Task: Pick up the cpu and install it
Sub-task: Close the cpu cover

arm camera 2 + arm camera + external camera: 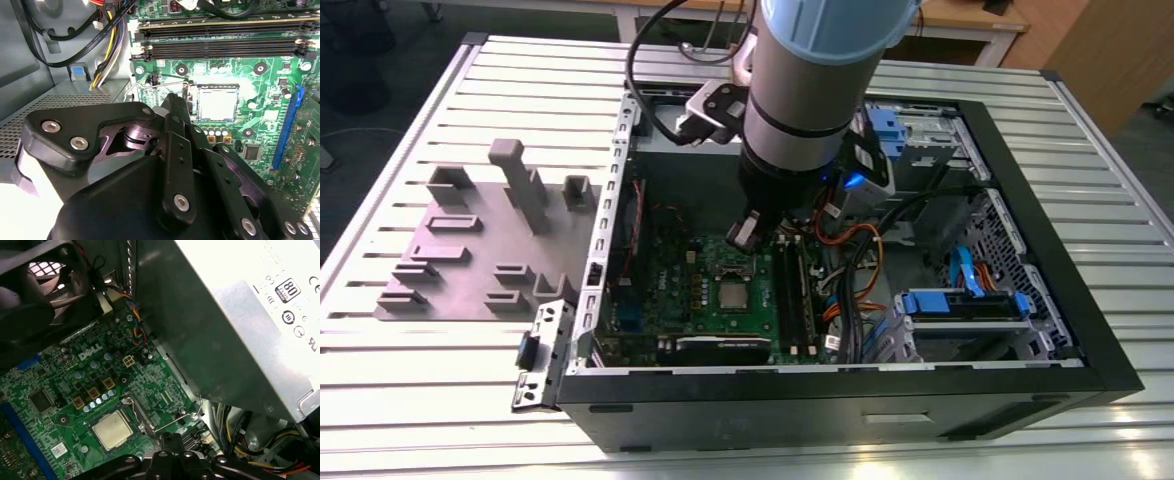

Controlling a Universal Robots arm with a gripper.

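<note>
The chip point(735, 295) lies flat in its socket on the green board point(678, 290), inside the open computer case point(1014, 375); it shows in both wrist views too point(216, 103) point(113, 429). The gripper point(744, 236) hangs just above the board, close beside the chip, not touching it. Its black fingers point(176, 116) look pressed together, holding nothing. The memory slots point(225, 42) run near the chip.
</note>
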